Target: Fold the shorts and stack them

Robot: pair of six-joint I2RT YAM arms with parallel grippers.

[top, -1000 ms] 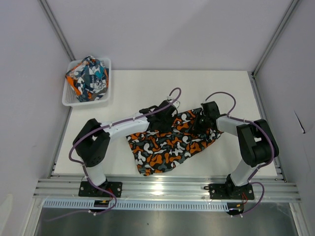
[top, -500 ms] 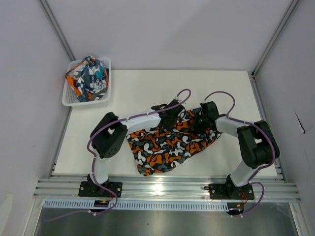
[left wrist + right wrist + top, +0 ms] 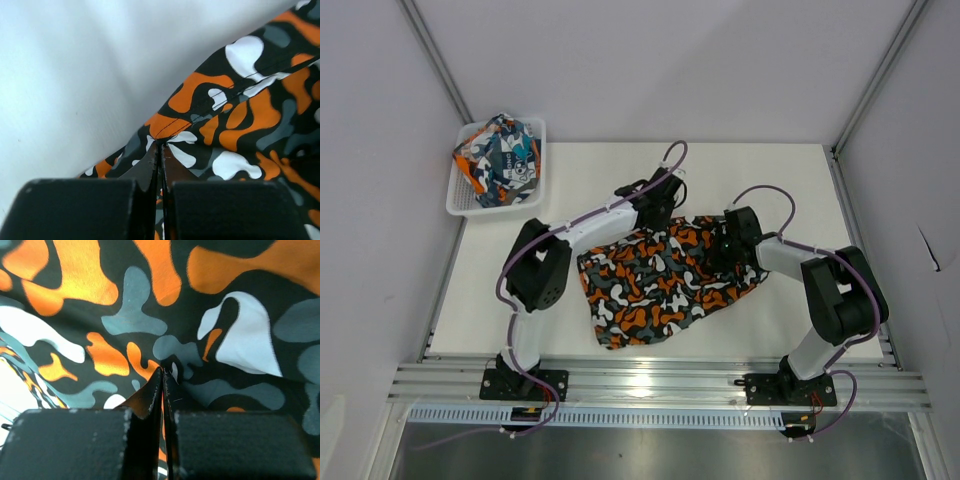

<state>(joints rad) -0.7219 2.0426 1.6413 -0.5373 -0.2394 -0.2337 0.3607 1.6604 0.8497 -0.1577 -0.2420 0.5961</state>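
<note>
The camo shorts (image 3: 660, 285) lie spread out mid-surface, a bit toward 6 o'clock. At their 12 o'clock edge the left claw (image 3: 161, 146) is pinched tight on the hem, with just fabric between the jaws. Over at 3 o'clock the right claw (image 3: 162, 374) is clamped on a pucker of the same shorts. Both arms hang over the cloth's edges and hide bits of it. The teal print shorts (image 3: 502, 158) sit bundled in the white basket (image 3: 458, 205) at 10 o'clock on the white surface (image 3: 790, 180), well apart from everything else.
</note>
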